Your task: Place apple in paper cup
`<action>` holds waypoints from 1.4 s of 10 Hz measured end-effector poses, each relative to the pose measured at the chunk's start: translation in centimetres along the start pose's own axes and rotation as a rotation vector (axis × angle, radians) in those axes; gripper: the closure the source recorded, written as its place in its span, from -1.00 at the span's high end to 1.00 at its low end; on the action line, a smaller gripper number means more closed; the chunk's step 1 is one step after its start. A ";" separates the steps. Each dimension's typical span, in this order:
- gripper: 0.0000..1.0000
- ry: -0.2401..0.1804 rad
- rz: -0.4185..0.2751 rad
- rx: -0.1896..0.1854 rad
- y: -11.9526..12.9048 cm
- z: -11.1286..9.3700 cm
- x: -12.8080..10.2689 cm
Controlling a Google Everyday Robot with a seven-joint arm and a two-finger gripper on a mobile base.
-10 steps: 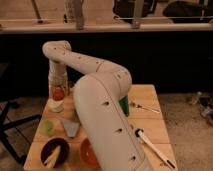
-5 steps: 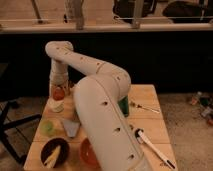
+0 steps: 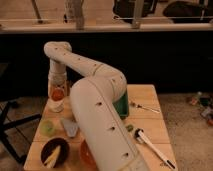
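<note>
1. The arm (image 3: 95,95) reaches to the table's (image 3: 150,125) far left; the gripper (image 3: 57,97) points down there, shut near the apple (image 3: 58,93).
2. The apple sits right above the cup (image 3: 56,105).
3. Pale green ball (image 3: 47,127) nearer, dark bowl (image 3: 54,151) at the near left.
4. Fork (image 3: 145,106) lies right.

Matt pale wood is seen in the table (image 3: 150,100); smooth white plastic in the arm (image 3: 100,115) above it, whose gripper (image 3: 57,95) is closed near the glossy apple (image 3: 58,93).
</note>
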 end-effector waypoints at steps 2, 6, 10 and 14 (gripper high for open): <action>-1.00 -0.021 -0.003 0.000 -0.3 0.6 0.2; -1.00 -0.048 -0.012 -0.006 -0.8 1.1 0.6; -1.00 -0.056 -0.008 -0.007 -0.6 1.2 0.7; -1.00 -0.056 -0.013 -0.004 -0.7 1.2 0.7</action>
